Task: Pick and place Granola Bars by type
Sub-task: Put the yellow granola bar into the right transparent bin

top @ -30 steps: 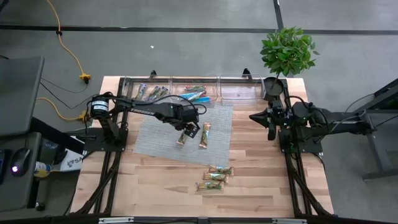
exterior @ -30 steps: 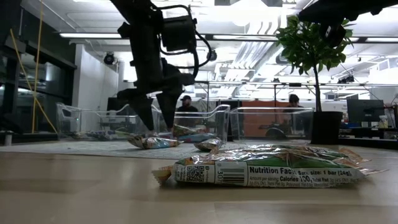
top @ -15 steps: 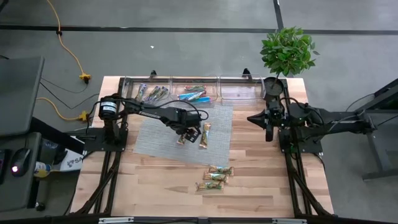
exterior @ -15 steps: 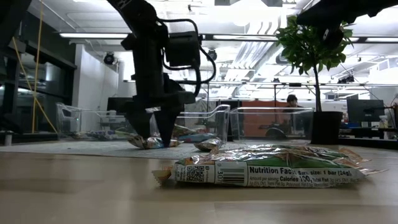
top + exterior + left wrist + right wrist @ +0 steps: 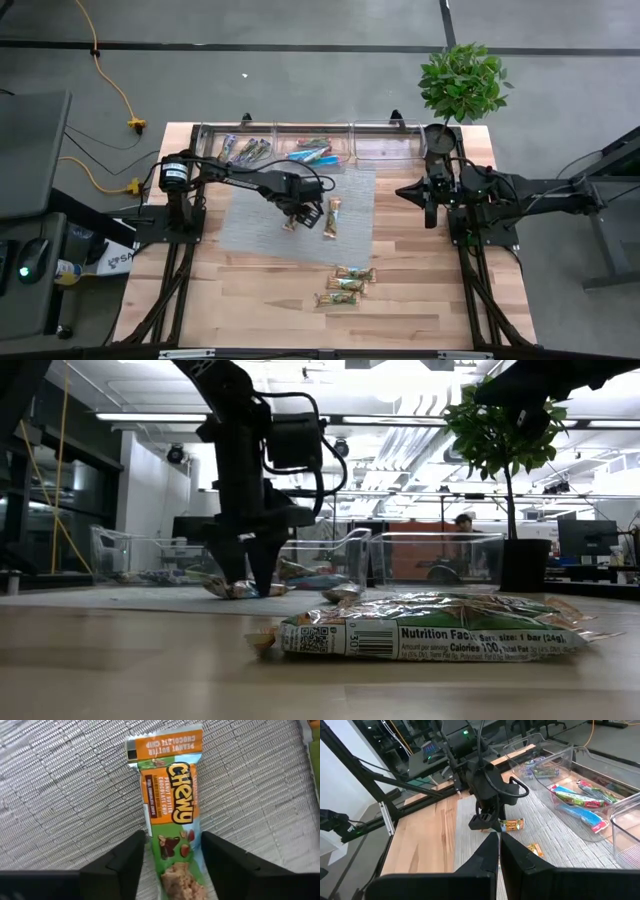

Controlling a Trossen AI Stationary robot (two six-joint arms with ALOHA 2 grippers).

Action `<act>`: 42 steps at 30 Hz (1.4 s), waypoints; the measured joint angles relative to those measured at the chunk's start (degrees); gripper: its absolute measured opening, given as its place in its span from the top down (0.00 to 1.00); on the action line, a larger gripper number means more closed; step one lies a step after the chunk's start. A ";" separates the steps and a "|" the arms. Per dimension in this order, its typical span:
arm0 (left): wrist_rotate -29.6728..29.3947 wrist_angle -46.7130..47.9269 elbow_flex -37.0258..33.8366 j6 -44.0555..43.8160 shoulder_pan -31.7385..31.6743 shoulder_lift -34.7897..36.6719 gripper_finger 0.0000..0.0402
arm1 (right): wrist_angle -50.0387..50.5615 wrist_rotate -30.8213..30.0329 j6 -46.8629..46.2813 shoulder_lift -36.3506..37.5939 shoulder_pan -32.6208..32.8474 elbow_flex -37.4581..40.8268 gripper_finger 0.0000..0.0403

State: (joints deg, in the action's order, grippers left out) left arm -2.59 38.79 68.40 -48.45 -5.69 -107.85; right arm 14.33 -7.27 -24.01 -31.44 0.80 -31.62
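A: Target is the Chewy bar (image 5: 172, 820), peanut butter chocolate chip, orange-and-green wrapper. It lies flat on the grey woven mat (image 5: 250, 225), between the fingers of the left gripper (image 5: 172, 865). The fingers are spread, one on each side of the wrapper, down at mat level; no pinch yet, as far as the left wrist view shows.

B: Risks?

A: The wrapper is slick and slim. If the fingers close too high they may catch only foil and the bar could slide out on the lift. The bar also sits slightly skewed in the gap, so closing may twist it. A second bar (image 5: 332, 216) lies just beside it on the mat; a wide swing could knock it.

B: Bins?

A: A row of clear bins along the far edge of the table. The left bin (image 5: 205, 140) holds several bars, purple-tinted among them. The middle bin (image 5: 560, 775) holds green-red bars and two bright blue bars (image 5: 580, 816). The right bin (image 5: 385, 145) looks empty.

B: Other arm?

A: The right gripper (image 5: 498, 851) waits near the plant (image 5: 462, 80), fingers pressed together. Loose bars (image 5: 348, 285) remain on the bare wood.
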 joint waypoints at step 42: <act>7.70 -11.41 44.78 9.61 -18.32 -14.73 0.77 | -0.20 -0.31 0.40 -0.04 0.00 0.00 1.00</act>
State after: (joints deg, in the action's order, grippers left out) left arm 5.11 27.38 113.18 -38.84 -24.01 -122.58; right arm 14.13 -7.57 -23.61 -31.49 0.80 -31.62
